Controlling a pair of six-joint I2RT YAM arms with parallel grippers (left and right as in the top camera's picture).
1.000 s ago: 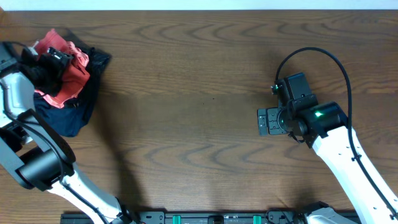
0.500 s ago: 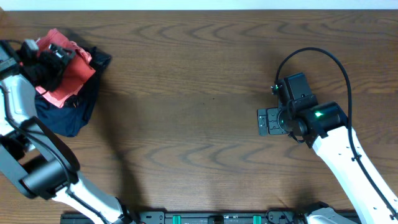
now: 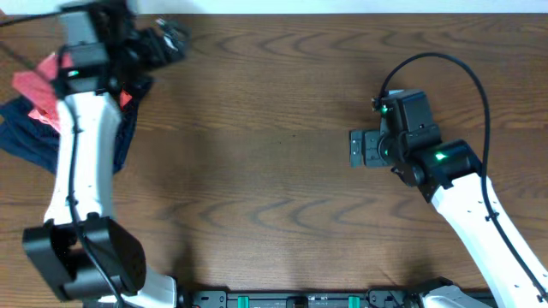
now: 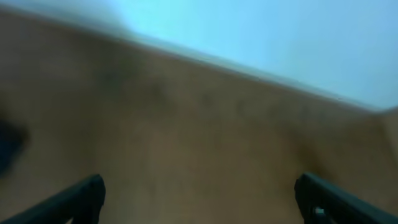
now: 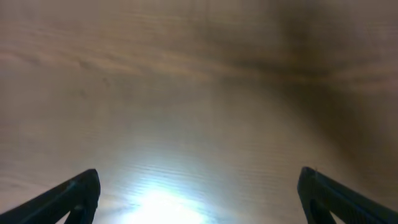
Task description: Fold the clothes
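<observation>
The clothes [image 3: 36,85] show as crumpled red cloth at the far left of the table, lying on a navy garment [image 3: 26,137] and partly hidden under my left arm. My left gripper [image 3: 174,39] hangs near the far table edge, right of the pile and apart from it, open and empty. The blurred left wrist view has the left gripper [image 4: 202,202] wide open over bare wood. My right gripper [image 3: 358,147] stands open over the table at the right, and the right gripper [image 5: 199,199] holds nothing above glare-lit wood.
The wooden table [image 3: 257,171] runs between the two arms. Its far edge [image 3: 282,14] meets a pale wall. A black cable [image 3: 445,68] loops above the right arm. The left arm's white link [image 3: 81,162] crosses the pile's right side.
My left arm swung up and to the right, off the pile, its gripper now at the far edge. The pile lies spread further left. The right gripper shifted slightly up and left.
</observation>
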